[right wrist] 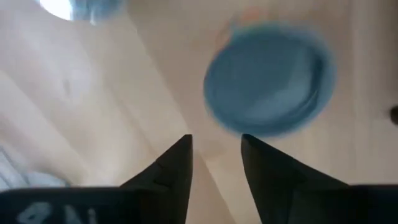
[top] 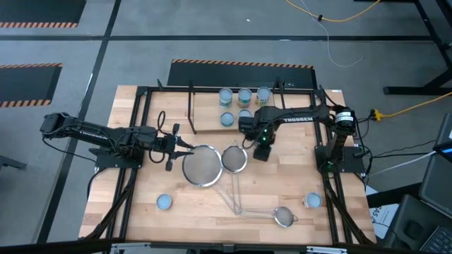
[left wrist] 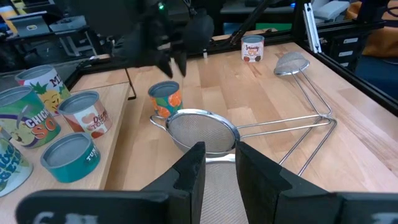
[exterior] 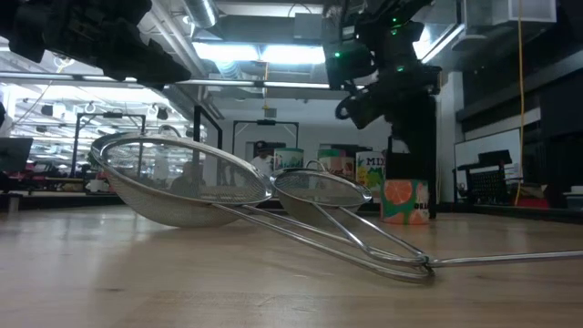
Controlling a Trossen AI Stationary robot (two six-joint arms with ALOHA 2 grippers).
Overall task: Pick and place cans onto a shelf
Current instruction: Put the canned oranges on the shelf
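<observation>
My right gripper is open and hangs fingers-down over a can with a pale blue top and an orange label. The can stands on the table just in front of the shelf and touches neither finger. In the high view the gripper hides it. Several cans stand on the shelf. Two more stand on the table, at the near left and the near right. My left gripper is open and empty beside the large strainer.
Three steel mesh strainers lie mid-table with their long handles crossing: the large one, a medium one and a small one. The medium one lies close to the orange can. A black frame edges the table.
</observation>
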